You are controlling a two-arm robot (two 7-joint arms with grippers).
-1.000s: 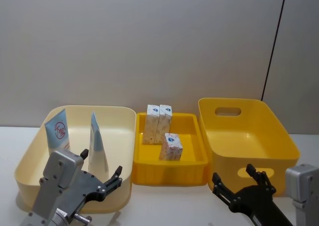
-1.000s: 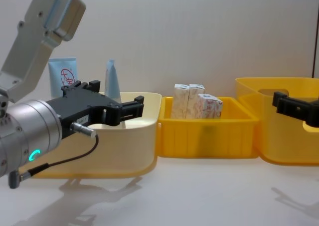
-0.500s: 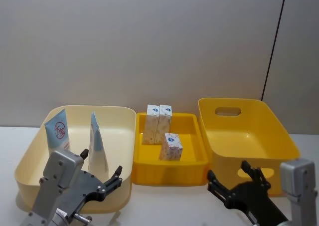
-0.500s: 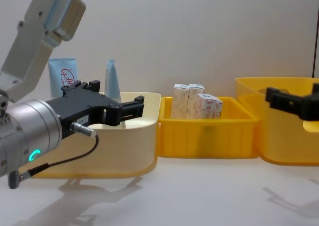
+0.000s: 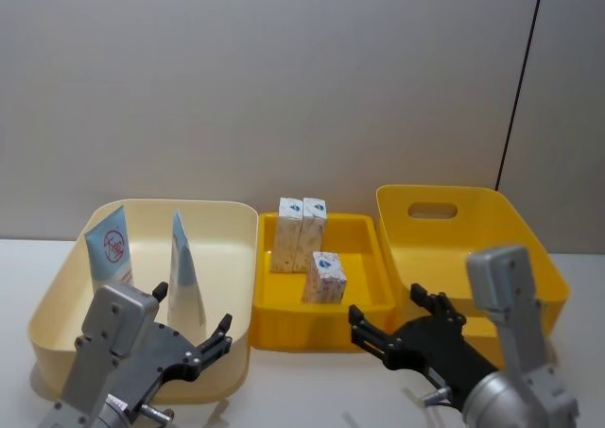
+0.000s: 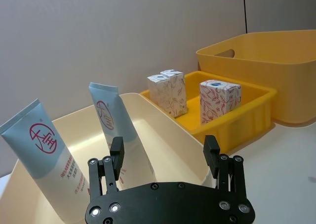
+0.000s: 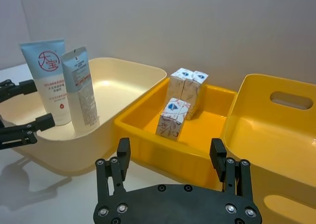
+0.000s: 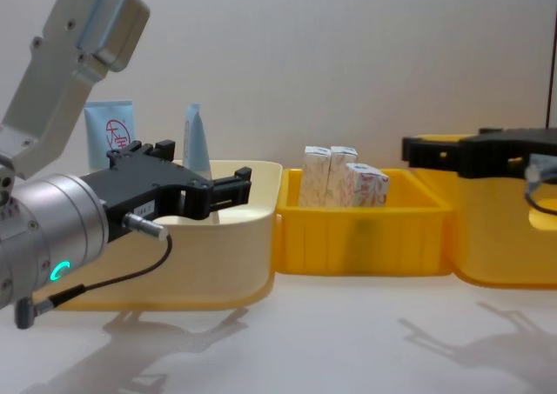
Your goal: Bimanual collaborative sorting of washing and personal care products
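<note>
A plain grey wall (image 5: 284,88) with a matte, even surface closes the room behind, and one thin dark vertical line (image 5: 520,78) runs down it on the right. Below it lies the white table (image 8: 348,342), smooth and slightly shiny, with soft shadows of the arms on it.

The landmark is the low, rectangular, bright yellow plastic tray (image 5: 321,326) in the middle of the table. To its left, just beside it, stands a wide cream plastic bin (image 5: 142,204) with rounded corners and smooth walls. To its right, also just beside it, stands a deeper yellow plastic bin (image 5: 492,248) with an oval handle slot in its far wall.

The left gripper (image 6: 164,150), black with a grey metal body, hovers left of the tray, in front of the cream bin; its fingers are spread wide and hold nothing. The right gripper (image 7: 170,150), of the same make, hovers in front of the tray's right front corner, its fingers also far apart and holding nothing.

Left of the tray, inside the cream bin, two pale blue-and-white squeeze tubes stand with the flat end up. The tube with a red circle logo (image 5: 109,253) is farther from the tray; the second tube (image 5: 184,277) is nearer to it.

Inside the tray are three small white cartons with reddish print. Two upright cartons (image 5: 288,234) (image 5: 314,230) touch side by side at the tray's far left part. The third carton (image 5: 325,277) stands apart from them, nearer the tray's front.
</note>
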